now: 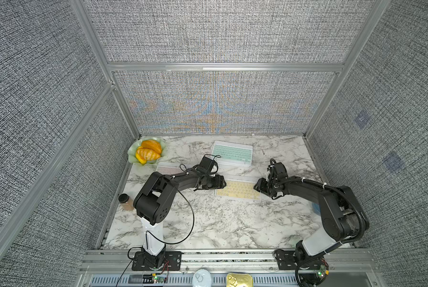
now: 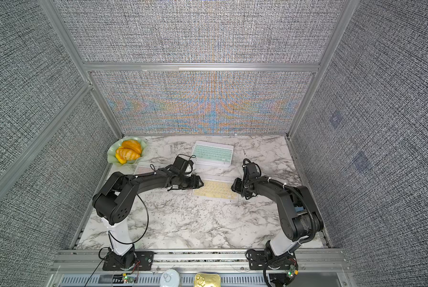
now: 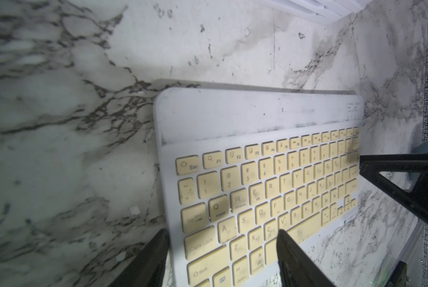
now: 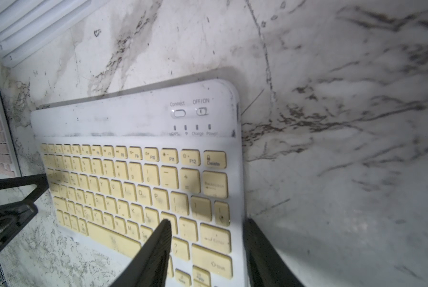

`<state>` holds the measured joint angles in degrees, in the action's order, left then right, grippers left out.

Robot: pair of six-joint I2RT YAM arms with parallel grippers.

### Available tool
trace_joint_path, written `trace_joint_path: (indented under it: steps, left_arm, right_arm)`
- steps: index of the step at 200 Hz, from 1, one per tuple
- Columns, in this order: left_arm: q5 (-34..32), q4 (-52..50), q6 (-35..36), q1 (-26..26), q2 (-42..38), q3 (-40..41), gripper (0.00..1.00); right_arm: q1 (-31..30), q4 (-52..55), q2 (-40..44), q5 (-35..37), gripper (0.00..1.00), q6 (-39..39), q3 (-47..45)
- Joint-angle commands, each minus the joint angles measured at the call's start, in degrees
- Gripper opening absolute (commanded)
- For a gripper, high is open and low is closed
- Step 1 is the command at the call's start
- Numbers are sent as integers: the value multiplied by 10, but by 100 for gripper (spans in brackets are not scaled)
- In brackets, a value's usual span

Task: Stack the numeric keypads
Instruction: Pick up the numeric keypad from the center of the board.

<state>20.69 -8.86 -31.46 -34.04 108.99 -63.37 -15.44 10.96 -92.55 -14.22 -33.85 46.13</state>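
Yellow keypad (image 1: 237,190) at centre of table (image 1: 220,223). Left gripper (image 1: 223,184) at its left end, right gripper (image 1: 255,186) at right end; contact probable, not confirmable. Mint keypad (image 1: 232,153) near far edge. Pink keypad (image 1: 167,169) toward left edge, partly under left arm (image 1: 183,180). Plate (image 1: 131,152) with bread (image 1: 149,150), far left corner.

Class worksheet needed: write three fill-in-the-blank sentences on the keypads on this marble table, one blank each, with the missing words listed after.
1. The middle keypad, between the left tool and the right tool, has ___ keys.
2. The rear keypad, on top of a stack, has mint ___ keys.
3. The side keypad, next to the bread dish, has ___ keys.
Missing words: yellow; green; pink.
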Motion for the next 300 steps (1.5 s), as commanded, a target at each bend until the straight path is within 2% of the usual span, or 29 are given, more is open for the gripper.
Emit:
trace_joint_path:
  steps: [1,35,89,191,300]
  left_arm:
    - [-1,-34,4,-1,2,4,70]
    - [1,-36,4,-2,5,2,70]
    - [4,-34,0,-5,8,3,70]
    - [11,-27,-9,-19,12,14,70]
    - [16,-21,-5,-24,16,26,70]
  right_arm:
    - [0,39,-2,34,51,-1,4]
    - [-1,46,-2,47,51,1,9]
    - [-14,18,-8,19,51,-24,6]
    - [2,-111,26,-163,51,-86,-25]
    - [25,-170,72,-234,51,-131,-73]
